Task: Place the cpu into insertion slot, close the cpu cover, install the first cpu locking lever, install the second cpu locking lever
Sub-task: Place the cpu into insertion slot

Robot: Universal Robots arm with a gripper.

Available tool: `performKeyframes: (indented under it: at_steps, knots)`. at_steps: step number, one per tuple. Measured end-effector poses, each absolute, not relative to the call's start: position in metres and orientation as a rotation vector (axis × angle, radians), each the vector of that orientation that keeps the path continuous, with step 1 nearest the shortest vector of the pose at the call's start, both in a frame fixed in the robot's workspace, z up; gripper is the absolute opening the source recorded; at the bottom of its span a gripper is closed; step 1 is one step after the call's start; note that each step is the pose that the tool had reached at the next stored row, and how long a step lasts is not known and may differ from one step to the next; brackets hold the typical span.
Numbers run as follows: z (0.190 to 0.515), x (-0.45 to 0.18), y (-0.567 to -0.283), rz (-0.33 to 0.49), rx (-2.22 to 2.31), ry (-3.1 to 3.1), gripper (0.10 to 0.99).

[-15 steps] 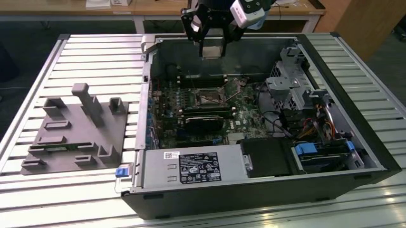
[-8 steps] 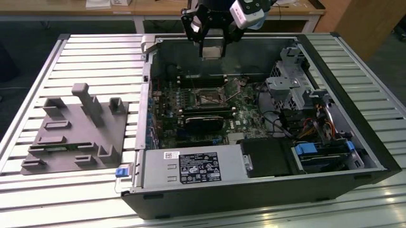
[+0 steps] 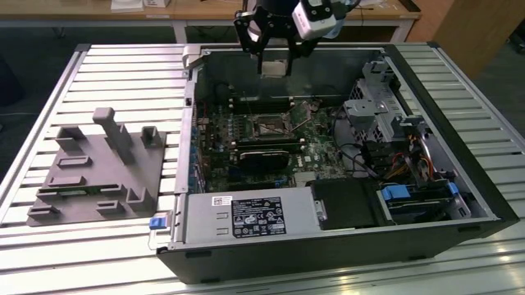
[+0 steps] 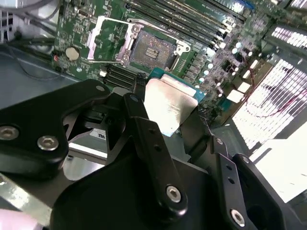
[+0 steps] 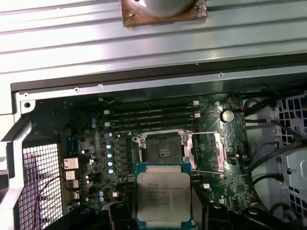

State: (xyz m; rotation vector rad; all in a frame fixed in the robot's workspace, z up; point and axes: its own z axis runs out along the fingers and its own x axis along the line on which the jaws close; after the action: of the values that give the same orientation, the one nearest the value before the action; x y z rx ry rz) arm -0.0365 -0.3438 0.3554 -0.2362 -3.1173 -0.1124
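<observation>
cpu (image 5: 163, 194) – flat, square, dull metal face with a green edge – is sitting pinched in the jaws of the black gripper (image 5: 163, 213); the arm (image 3: 279, 18) is hovering over the open case (image 3: 328, 261), with the dark silver-rimmed socket (image 5: 164, 149) lying bare below.

Here we go: the flat square silver-faced, green-edged cpu (image 5: 163, 195) sits clamped in the black gripper (image 5: 163, 218), hanging clear of the uncovered square metal-rimmed insertion slot (image 5: 163, 152), with the silvery cpu cover (image 5: 206, 152) swung aside.
</observation>
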Motion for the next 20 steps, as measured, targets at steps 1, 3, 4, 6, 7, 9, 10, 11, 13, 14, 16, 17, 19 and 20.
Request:
performKeyframes:
  at_steps: [1, 3, 4, 6, 7, 9, 10, 11, 13, 14, 16, 17, 19, 20]
  knots:
    - [0.355, -0.037, -0.344, -0.113, -0.264, -3.116, 0.541]
    - [0.353, -0.037, -0.344, -0.113, -0.320, -3.112, 0.541]
    - [0.351, -0.037, -0.344, -0.113, -0.348, -3.109, 0.541]
    - [0.348, -0.037, -0.344, -0.113, -0.404, -3.104, 0.541]
    - [0.347, -0.037, -0.344, -0.113, -0.432, -3.101, 0.541]
    - [0.344, -0.037, -0.344, -0.114, -0.491, -3.093, 0.541]
    - [0.342, -0.037, -0.344, -0.114, -0.519, -3.089, 0.541]
    - [0.341, -0.037, -0.344, -0.114, -0.547, -3.085, 0.541]
    - [0.339, -0.037, -0.344, -0.114, -0.602, -3.076, 0.541]
    - [0.338, -0.037, -0.344, -0.114, -0.630, -3.071, 0.541]
    - [0.336, -0.037, -0.344, -0.114, -0.685, -3.061, 0.541]
    - [0.335, -0.037, -0.344, -0.114, -0.715, -3.054, 0.541]
    - [0.333, -0.037, -0.344, -0.114, -0.770, -3.043, 0.541]
    - [0.332, -0.037, -0.344, -0.114, -0.796, -3.036, 0.541]
